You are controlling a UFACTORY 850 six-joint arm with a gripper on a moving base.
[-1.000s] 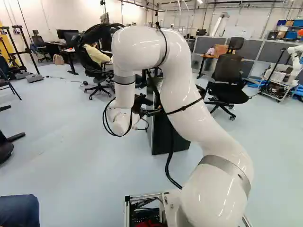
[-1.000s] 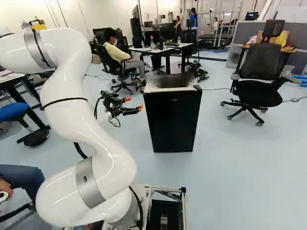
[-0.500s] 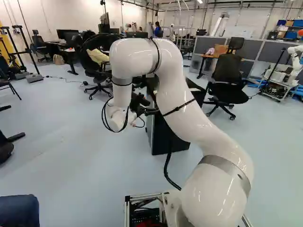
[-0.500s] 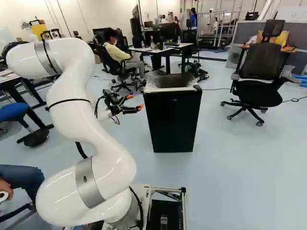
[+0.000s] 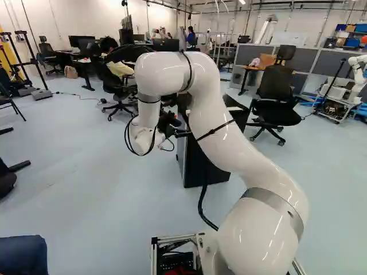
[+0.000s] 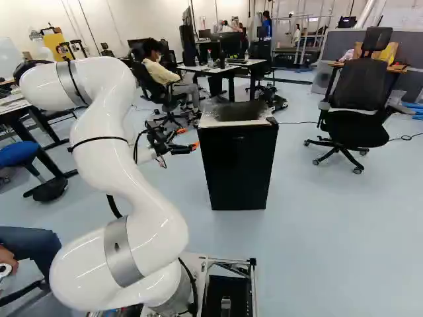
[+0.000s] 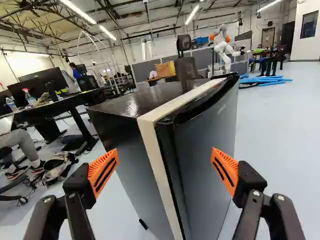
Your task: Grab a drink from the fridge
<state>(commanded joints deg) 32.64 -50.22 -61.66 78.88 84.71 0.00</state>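
Observation:
In the right base view my gripper (image 6: pixel 188 139) is just left of a small black fridge (image 6: pixel 238 165), its orange pads pointing toward the fridge. Seen from the wrist, the gripper (image 7: pixel 165 162) is open, with nothing held. The fridge stands upright ahead of it, its side (image 7: pixel 122 165) and its door (image 7: pixel 205 160) meeting at a pale vertical edge that shows between the fingers. The door looks shut. In the left base view the arm partly hides the fridge (image 5: pixel 209 172). No drink can be seen inside.
An office chair (image 6: pixel 360 112) stands right of the fridge. Desks (image 6: pixel 228 70) and a seated person lie behind it. A person's leg (image 6: pixel 30 247) is beside the base at the left. Another robot (image 5: pixel 358 71) stands far right in the left base view.
The upper part of the arm has lowered and come slightly right in the right base view. The gripper has stayed at about the same height and edged toward the fridge. The base has stayed still.

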